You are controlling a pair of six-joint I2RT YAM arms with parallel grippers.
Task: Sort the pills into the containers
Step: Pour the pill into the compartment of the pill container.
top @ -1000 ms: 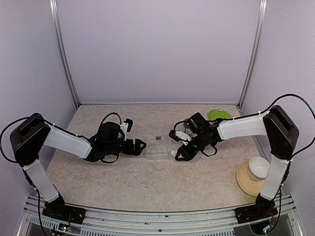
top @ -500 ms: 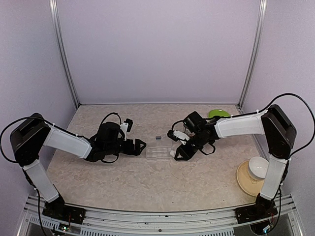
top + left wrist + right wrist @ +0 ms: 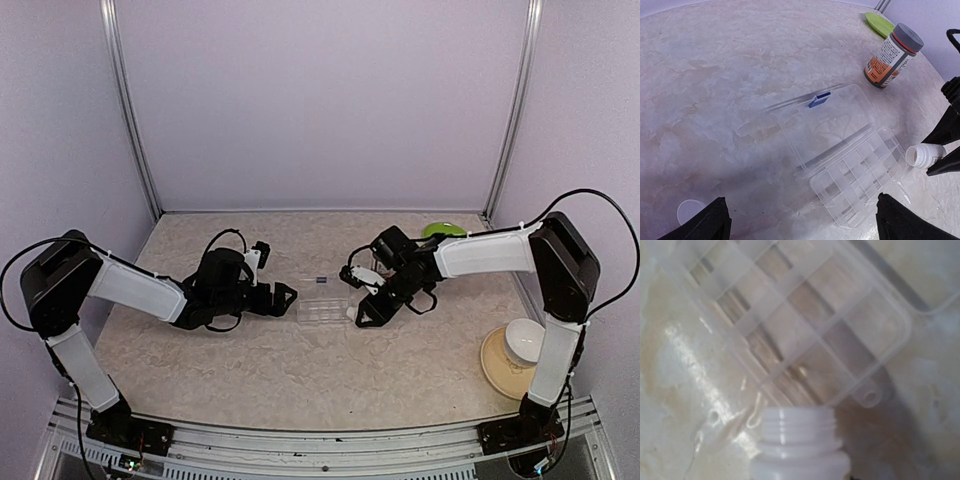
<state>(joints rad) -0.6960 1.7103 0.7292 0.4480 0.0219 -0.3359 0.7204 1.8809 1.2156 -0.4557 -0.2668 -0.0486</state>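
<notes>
Your right claw [image 3: 360, 311], clenched on the open bottle [image 3: 797, 440], is beside the box [image 3: 855, 175]; pouring looks near. Your left claw [image 3: 286, 296] hangs released.

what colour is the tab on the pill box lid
The tab is dark blue; the left wrist view shows it best.

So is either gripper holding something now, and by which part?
The right gripper holds a small white bottle by its body, behind the open neck. The left gripper is open and holds nothing.
</notes>
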